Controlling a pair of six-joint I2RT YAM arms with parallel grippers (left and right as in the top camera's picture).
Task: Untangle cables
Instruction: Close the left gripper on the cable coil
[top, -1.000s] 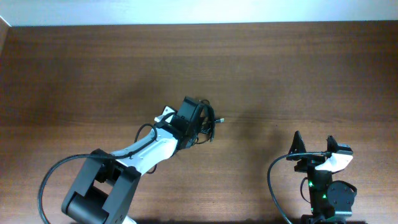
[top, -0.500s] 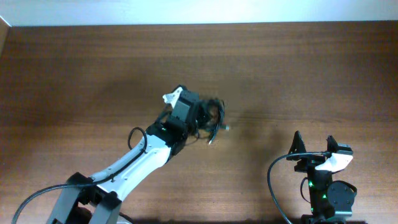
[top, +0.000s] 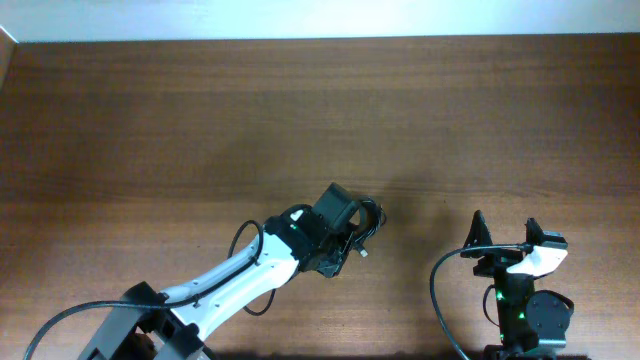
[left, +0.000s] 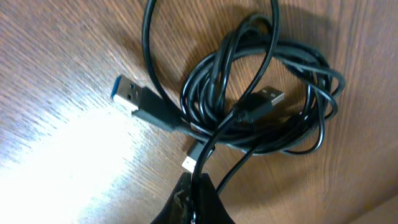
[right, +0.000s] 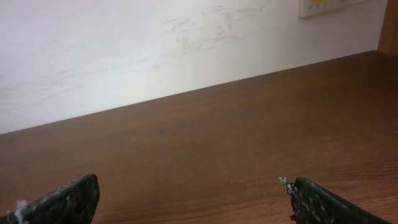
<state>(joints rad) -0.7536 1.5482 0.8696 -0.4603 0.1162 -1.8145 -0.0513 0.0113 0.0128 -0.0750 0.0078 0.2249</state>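
The cables are thin black cords coiled into one small tangled bundle on the wooden table, with several USB plug ends sticking out. In the overhead view the bundle lies just right of my left gripper. In the left wrist view my left gripper is shut on one strand of the cables that leads up into the bundle. My right gripper is open and empty at the front right, well apart from the bundle. Its fingertips show at the bottom of the right wrist view.
The brown wooden table fills the overhead view. A thick black cable loops from the right arm's base. A white wall stands beyond the table's far edge in the right wrist view.
My left arm has swung right and toward the front edge, carrying the cable bundle with it. The right arm has not moved.
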